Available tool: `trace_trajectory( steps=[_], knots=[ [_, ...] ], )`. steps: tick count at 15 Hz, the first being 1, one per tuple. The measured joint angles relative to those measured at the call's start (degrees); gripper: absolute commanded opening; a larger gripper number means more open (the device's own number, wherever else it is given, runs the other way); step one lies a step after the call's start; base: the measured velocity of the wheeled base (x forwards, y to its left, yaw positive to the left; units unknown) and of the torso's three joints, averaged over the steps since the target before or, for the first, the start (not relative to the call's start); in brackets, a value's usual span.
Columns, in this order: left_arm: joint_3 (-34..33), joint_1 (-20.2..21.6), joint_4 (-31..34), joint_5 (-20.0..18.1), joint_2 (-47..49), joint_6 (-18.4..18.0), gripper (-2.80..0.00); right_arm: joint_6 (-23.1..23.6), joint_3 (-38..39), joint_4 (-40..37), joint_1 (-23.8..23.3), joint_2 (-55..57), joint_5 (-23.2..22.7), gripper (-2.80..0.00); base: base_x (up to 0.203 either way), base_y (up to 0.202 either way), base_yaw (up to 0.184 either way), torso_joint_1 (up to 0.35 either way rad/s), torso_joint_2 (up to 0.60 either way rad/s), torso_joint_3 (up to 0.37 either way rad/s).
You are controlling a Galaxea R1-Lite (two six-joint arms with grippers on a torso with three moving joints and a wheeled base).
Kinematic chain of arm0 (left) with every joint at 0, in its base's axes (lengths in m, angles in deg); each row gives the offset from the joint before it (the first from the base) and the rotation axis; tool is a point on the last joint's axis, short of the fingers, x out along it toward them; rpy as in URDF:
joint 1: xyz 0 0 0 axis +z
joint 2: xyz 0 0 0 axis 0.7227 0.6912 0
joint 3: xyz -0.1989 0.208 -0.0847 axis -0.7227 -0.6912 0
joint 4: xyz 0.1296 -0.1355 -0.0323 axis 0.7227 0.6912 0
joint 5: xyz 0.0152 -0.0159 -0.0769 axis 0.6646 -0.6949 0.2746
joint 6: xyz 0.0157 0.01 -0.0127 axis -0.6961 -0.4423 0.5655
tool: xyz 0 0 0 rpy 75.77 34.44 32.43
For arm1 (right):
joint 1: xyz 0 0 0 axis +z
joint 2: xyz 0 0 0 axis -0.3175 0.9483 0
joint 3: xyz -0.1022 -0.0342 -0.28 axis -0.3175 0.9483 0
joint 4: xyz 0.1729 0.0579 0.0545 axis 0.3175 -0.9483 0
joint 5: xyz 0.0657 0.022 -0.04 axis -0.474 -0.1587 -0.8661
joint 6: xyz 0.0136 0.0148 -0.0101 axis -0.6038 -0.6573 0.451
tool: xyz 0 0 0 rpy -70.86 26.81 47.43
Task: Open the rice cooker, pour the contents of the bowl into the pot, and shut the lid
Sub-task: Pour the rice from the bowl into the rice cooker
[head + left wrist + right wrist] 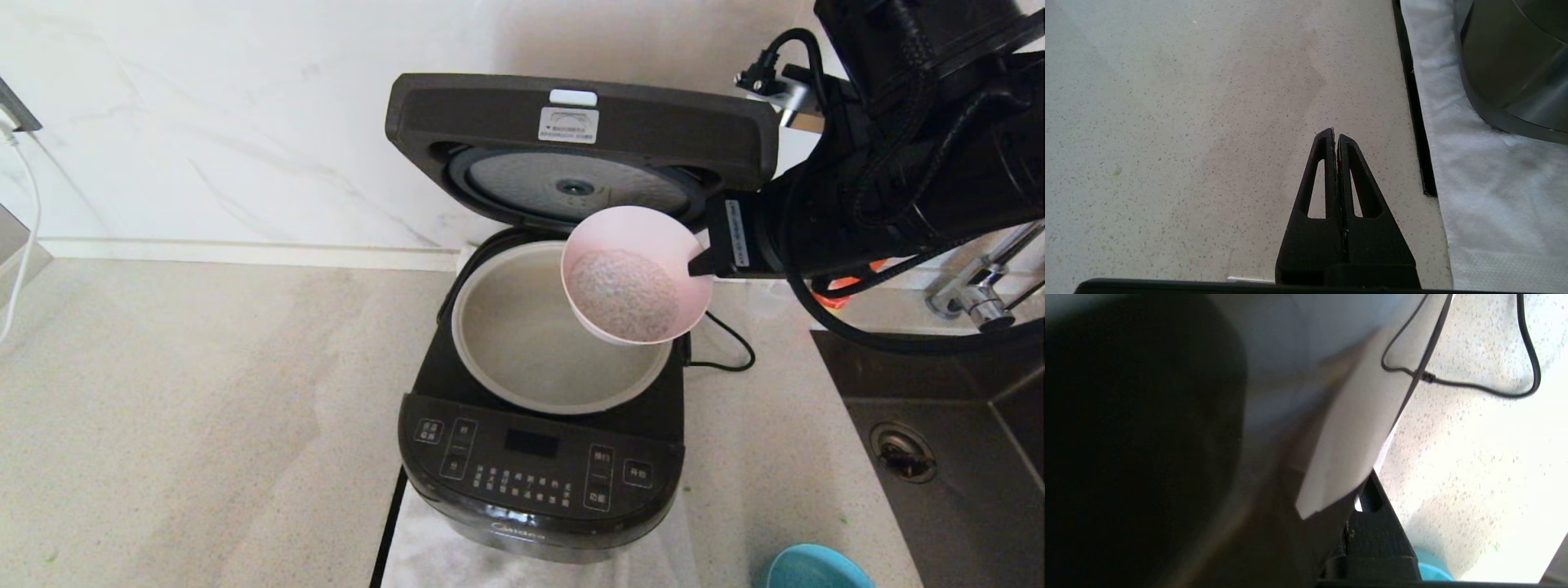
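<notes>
Head view shows the rice cooker (539, 457) standing on a white cloth (735, 490) on the speckled counter (204, 408), with a marble wall behind, a dark sink (955, 457) and a tap (980, 302) on the right, and the rim of a blue dish (816, 567) at the near edge. A black cord (727, 351) loops on the counter behind the cooker's right side. The lid (580, 147) stands raised at the back, its silver dimpled disc facing forward, and the pale pot (522, 343) sits exposed in the body. The right arm reaches in from the right, partly covering the lid's right corner. The right gripper (700, 261) has its fingers closed on the right rim of a pink bowl (633, 273), which holds pale grains and hangs tilted over the pot's right rear part, just in front of the lid's disc. Right wrist view shows the bowl's wall (1355, 428) pinched at the fingers (1372, 498). Left wrist view shows the left gripper (1336, 136) with its fingers pressed together, empty, above bare counter, beside the cloth edge and the cooker's lower wall (1511, 61).
</notes>
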Motion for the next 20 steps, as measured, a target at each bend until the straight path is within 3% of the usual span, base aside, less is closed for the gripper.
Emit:
trace_trajectory(
  steps=[8, 16, 20],
  knots=[
    [0.00, 0.00, 0.02, -0.02, 0.00, 0.00, -2.80, -1.81, 5.30, -0.90, 1.00, -4.12, 1.28, -2.80, 0.000, 0.000, 0.000, 0.000, 0.00, 0.000],
    [0.00, 0.00, 0.02, 0.00, 0.00, 0.02, -2.80, -2.46, 7.25, -0.76, 8.45, -5.54, 3.84, -2.80, 0.000, 0.000, 0.000, 0.000, 0.00, 0.000],
    [0.00, 0.00, 0.02, 0.00, 0.00, 0.01, -2.80, -3.00, 6.63, 0.76, 9.81, -4.03, 5.06, -2.80, 0.000, 0.000, 0.000, 0.000, 0.00, 0.000]
  ],
)
